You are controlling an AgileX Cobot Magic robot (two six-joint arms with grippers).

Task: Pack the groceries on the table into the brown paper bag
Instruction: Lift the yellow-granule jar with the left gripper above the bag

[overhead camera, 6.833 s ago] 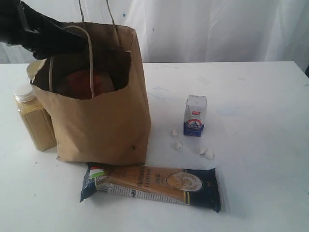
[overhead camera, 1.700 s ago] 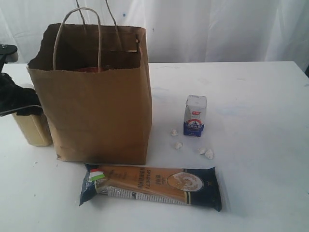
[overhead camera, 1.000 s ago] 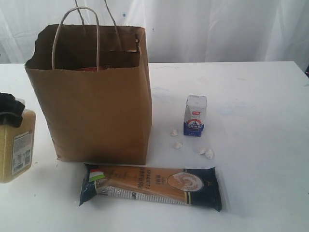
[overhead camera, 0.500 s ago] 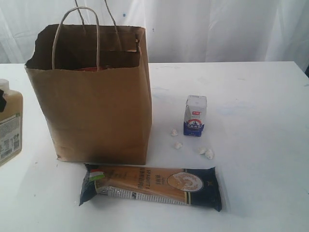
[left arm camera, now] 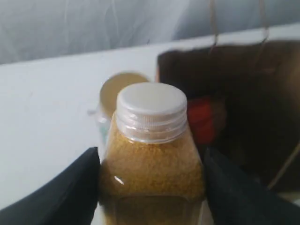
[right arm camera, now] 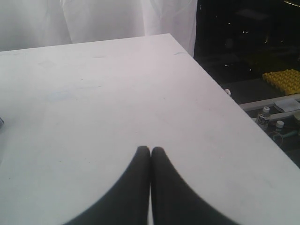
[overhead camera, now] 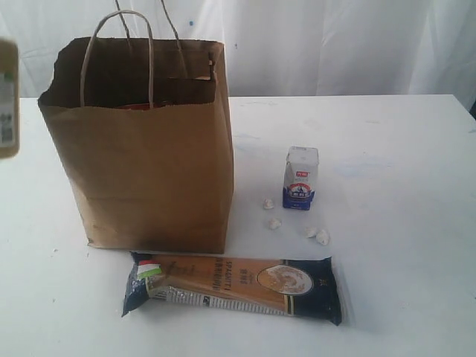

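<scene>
In the left wrist view my left gripper (left arm camera: 151,187) is shut on the yellow-powder jar (left arm camera: 151,154), one black finger (left arm camera: 70,187) on each side below its white cap. The exterior view shows only a strip of that jar (overhead camera: 7,97), raised at the left edge beside the brown paper bag (overhead camera: 149,163). The bag (left arm camera: 243,93) stands open with something red (left arm camera: 202,119) inside. Behind the held jar a gold lid (left arm camera: 117,86) shows. On the table (overhead camera: 387,149) lie the white-blue carton (overhead camera: 300,178), small white lumps (overhead camera: 316,235) and the spaghetti pack (overhead camera: 234,286). My right gripper (right arm camera: 150,151) is shut and empty over bare tabletop.
The bag's two loop handles (overhead camera: 119,44) stick up above its rim. In the right wrist view the table's edge (right arm camera: 225,98) runs close by, with dark floor and clutter beyond it. A white curtain (overhead camera: 335,44) hangs behind the table.
The yellow-powder jar has risen at the left edge of the exterior view, from about level with the bag's middle to level with its upper half. Nothing else has moved.
</scene>
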